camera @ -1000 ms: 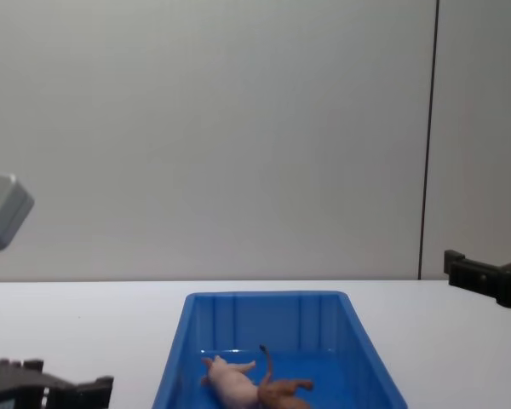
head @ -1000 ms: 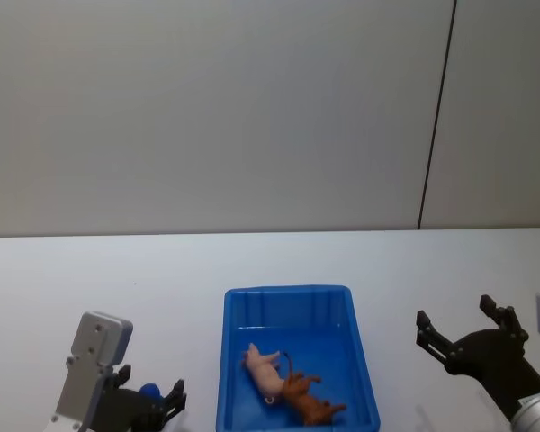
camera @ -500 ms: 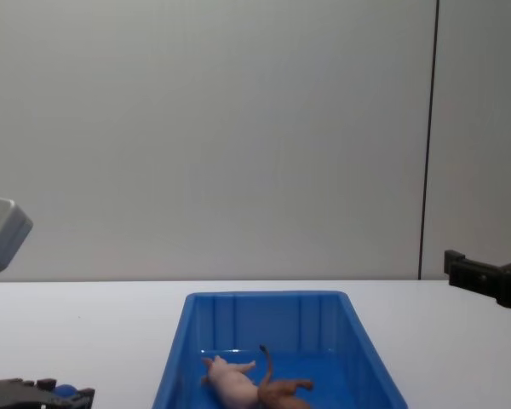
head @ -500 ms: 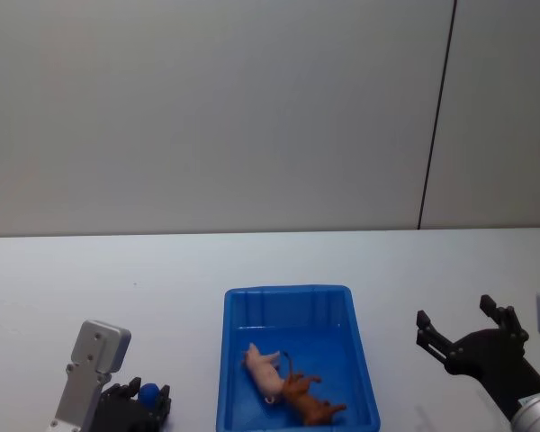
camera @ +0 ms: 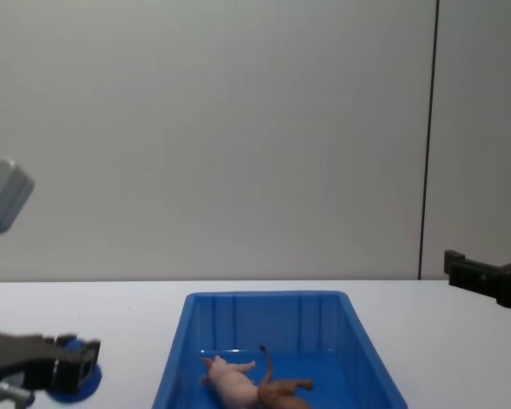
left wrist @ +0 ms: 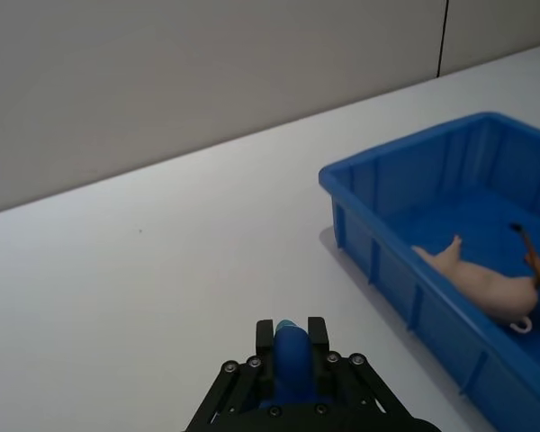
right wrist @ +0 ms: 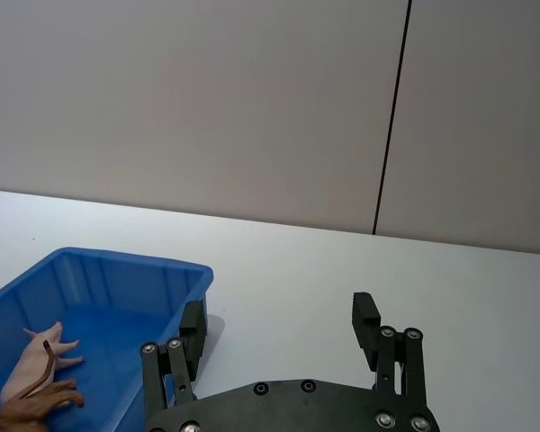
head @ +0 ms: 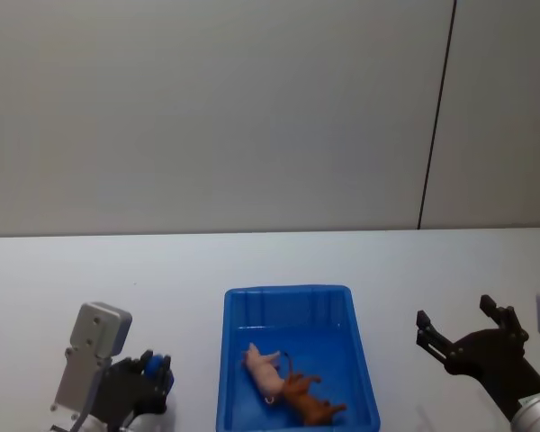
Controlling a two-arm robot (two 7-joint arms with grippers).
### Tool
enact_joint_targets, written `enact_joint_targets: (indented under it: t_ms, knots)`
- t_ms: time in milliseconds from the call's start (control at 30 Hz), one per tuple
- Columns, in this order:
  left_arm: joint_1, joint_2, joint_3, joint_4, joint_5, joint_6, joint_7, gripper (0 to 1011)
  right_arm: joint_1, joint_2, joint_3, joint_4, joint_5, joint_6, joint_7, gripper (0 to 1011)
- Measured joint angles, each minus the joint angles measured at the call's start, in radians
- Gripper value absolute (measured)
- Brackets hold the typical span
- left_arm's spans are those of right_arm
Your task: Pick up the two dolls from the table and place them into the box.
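Both dolls already lay in the box

We saw pig [head: 263, 369] and lion [head: 312, 407] in the blue box [head: 237, 304]; our left hand [head: 152, 376] gripped a blue ball [left wrist: 292, 353], right hand [head: 463, 332] open, idle right of it.

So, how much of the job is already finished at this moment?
Both dolls, the pig and the lion, lie in the box. The left gripper holds a small blue ball; the right gripper is open beside the box. Only the ball seems left.
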State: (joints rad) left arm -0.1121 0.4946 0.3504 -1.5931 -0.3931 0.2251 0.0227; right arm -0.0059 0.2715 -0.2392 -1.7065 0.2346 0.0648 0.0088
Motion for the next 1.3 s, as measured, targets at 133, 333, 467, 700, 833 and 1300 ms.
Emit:
enact_joint_targets:
  t_ms: [133,333,467,700,833,1300]
  knots:
    - [-0.006,-0.001,-0.004,-0.018,0.011,-0.035,-0.022,200,0.000,0.000,0.000,0.000,0.000,0.000,0.000,1001]
    - [-0.017,-0.003,-0.008,-0.037,0.019,-0.076,-0.067,165,0.000,0.000,0.000,0.000,0.000,0.000,0.000,1001]
    - [-0.027,-0.007,-0.009,-0.047,0.022,-0.100,-0.108,144,0.000,0.000,0.000,0.000,0.000,0.000,0.000,1001]
    - [-0.056,-0.026,-0.006,-0.054,0.028,-0.134,-0.200,102,0.000,0.000,0.000,0.000,0.000,0.000,0.000,1001]
    - [-0.075,-0.041,0.000,-0.052,0.031,-0.145,-0.250,105,0.000,0.000,0.000,0.000,0.000,0.000,0.000,1001]
    - [-0.165,-0.122,0.034,0.007,0.048,-0.164,-0.430,565,0.000,0.000,0.000,0.000,0.000,0.000,0.000,1001]
